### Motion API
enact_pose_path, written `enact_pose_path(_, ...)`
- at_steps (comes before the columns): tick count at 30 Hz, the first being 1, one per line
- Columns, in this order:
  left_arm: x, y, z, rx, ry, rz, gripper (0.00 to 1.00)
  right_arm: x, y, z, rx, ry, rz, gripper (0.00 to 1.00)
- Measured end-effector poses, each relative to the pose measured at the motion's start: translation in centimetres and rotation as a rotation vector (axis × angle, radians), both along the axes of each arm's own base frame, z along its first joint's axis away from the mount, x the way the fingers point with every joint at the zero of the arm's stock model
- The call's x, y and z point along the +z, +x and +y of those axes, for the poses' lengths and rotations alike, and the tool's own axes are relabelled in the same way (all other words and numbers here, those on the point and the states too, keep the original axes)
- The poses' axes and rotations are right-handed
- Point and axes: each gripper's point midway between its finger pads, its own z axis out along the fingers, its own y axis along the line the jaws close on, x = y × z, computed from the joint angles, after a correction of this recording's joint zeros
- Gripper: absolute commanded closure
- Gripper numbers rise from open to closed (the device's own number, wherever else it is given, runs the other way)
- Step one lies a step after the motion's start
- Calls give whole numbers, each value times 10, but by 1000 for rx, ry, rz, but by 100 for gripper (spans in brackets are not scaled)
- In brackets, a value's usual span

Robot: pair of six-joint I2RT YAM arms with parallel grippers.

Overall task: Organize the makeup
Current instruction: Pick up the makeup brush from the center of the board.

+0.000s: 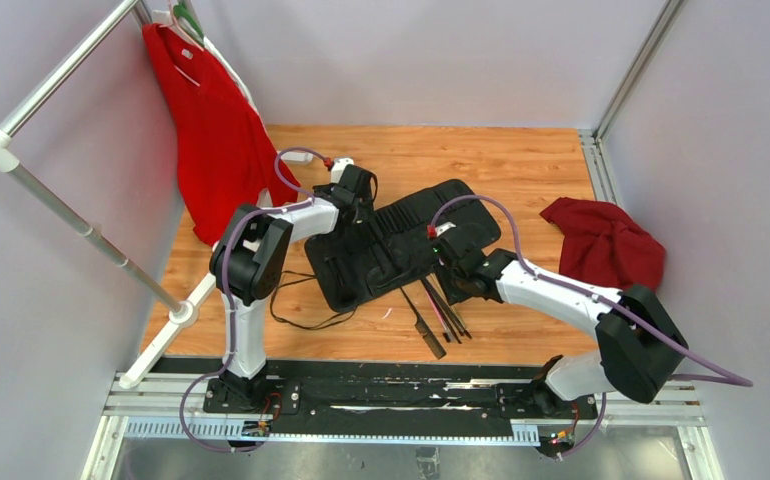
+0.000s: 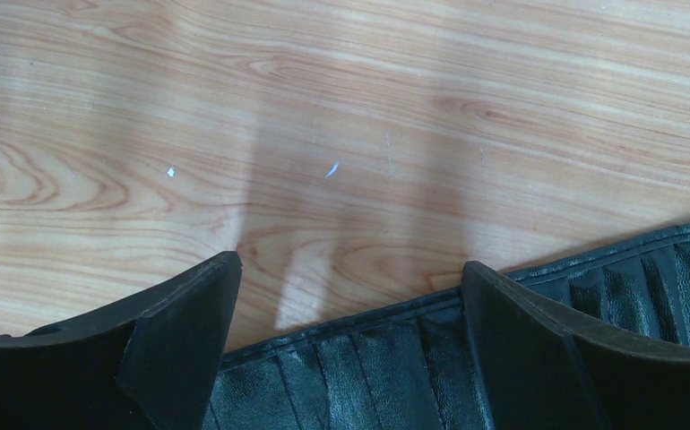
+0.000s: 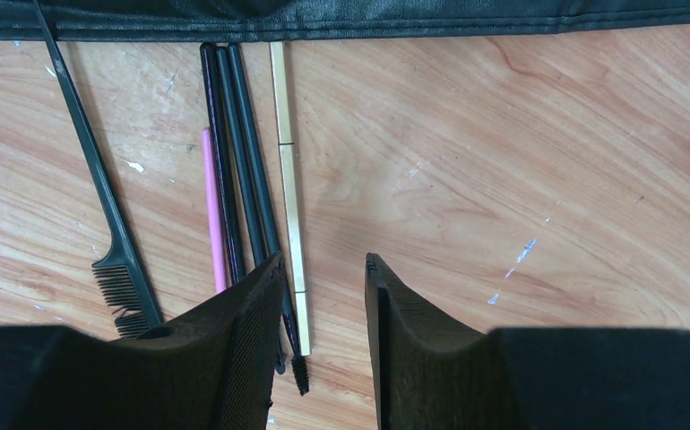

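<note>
Six makeup tools (image 3: 243, 152) bunched on desk (image 3: 503, 179) by case (image 3: 323, 18) edge, prob. for slotting; your R gripper (image 3: 323, 260) part-open, empty, over them, L gripper (image 2: 350, 264) wide astride case rim, prob. steadying.

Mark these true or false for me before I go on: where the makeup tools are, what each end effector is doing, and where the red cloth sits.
1. The makeup tools lie on the table along the near edge of the black case, not in its slots. True.
2. The right end effector is clamped on the comb. False: its jaws stand apart with nothing gripped between them, and the comb lies on the table off to one side.
3. The left end effector is open above the case's edge. True.
4. The red cloth is draped over the case. False: it lies on the table to the right of the case, apart from it.
</note>
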Motion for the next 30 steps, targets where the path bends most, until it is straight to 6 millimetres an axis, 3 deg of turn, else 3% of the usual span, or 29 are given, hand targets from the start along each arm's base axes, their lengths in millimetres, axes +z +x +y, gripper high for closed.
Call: enact_pose_path(30,0,0,0,-3,0,-4,2,-29,0,10,8,9,48,63)
